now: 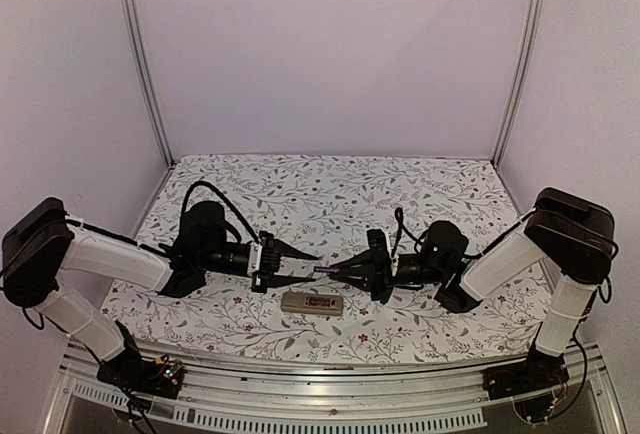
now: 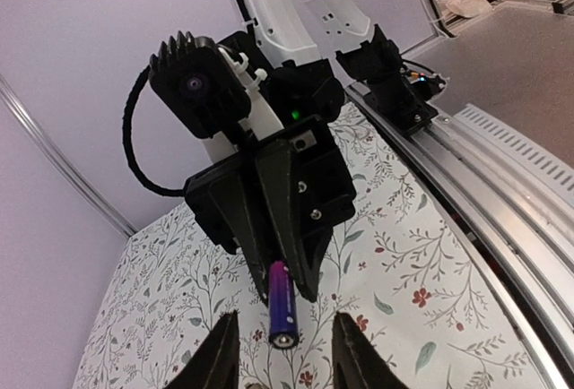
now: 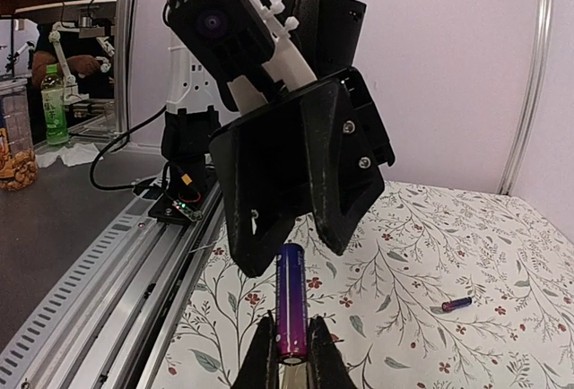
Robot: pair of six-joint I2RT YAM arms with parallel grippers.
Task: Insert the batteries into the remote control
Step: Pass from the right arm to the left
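One battery, a thin purple cylinder, hangs level above the floral cloth between my two grippers. My right gripper is shut on one end of that battery. In the left wrist view its free end points between my left gripper's fingers, which stand open with a gap on each side. A second battery lies loose on the cloth. The remote control lies flat just in front of both grippers, tan side up.
A floral cloth covers the table. A slotted aluminium rail runs along the near edge by the arm bases. White walls and two metal posts close in the back. A green bottle stands off the table.
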